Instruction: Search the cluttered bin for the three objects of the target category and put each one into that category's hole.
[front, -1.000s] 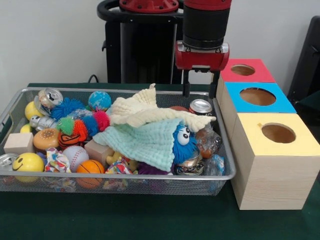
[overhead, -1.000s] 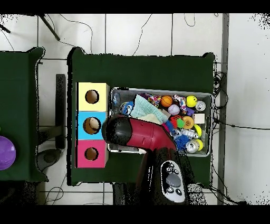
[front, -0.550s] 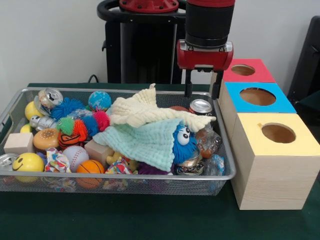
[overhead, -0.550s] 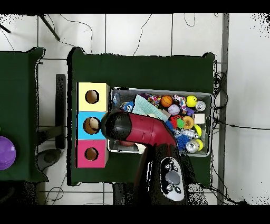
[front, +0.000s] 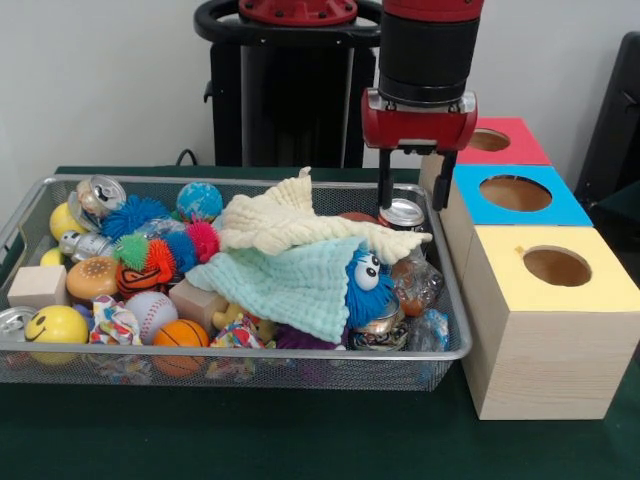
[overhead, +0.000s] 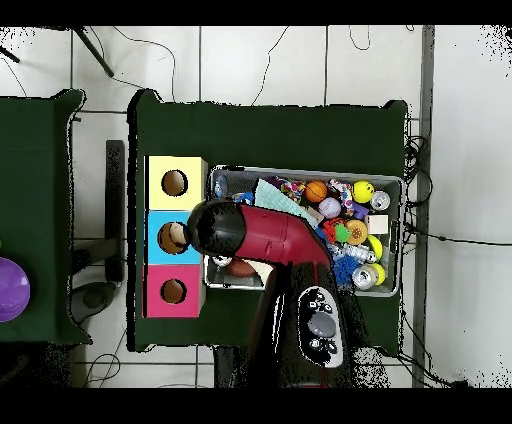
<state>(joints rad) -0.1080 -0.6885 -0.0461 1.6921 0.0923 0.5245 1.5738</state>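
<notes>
wire-mesh metal bin, pale wooden boxes

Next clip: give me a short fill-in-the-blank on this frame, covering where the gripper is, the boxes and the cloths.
1. The gripper hangs right above a silver ____ at the wire bin's far corner.
2. The middle box has a ____ top.
3. The cream cloth partly lies on a ____ cloth.
4. The gripper's jaws are ____, holding nothing.

Missing words: can; blue; green; open

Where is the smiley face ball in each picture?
Front view: the smiley face ball sits at the near left corner of the wire basket.
Overhead view: the same ball is at the basket's upper right.
Shared landmark: the orange basketball close beside it.
</notes>
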